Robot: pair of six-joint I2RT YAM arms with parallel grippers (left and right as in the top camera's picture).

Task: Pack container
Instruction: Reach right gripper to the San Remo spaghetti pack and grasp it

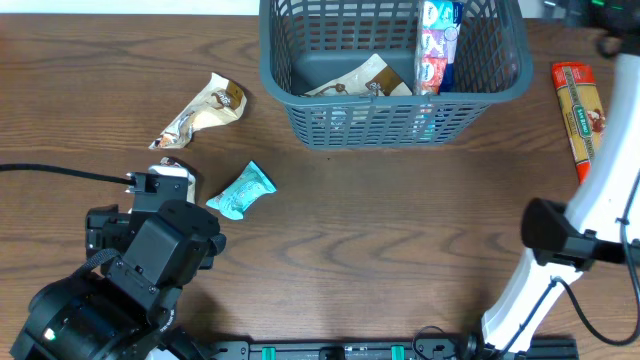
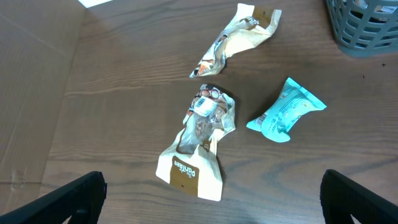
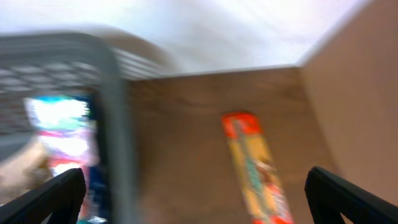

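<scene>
Overhead, the container point(image 1: 400, 115) is set at the far side of the table point(image 1: 380, 230); it is judged light and stiff, best taken by its rim. Left wrist: the left gripper point(image 2: 211, 186) is held spread, empty, over a crumpled packet point(image 2: 199, 137). Right wrist, blurred: the right gripper point(image 3: 196, 193) is likewise parted, empty.

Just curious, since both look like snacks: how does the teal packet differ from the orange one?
The teal packet is short and crumpled; the orange packet is long, narrow and flat. The teal packet lies off the front left corner of the basket; the orange packet lies beside its right wall. Both rest on the table, outside the basket.
</scene>
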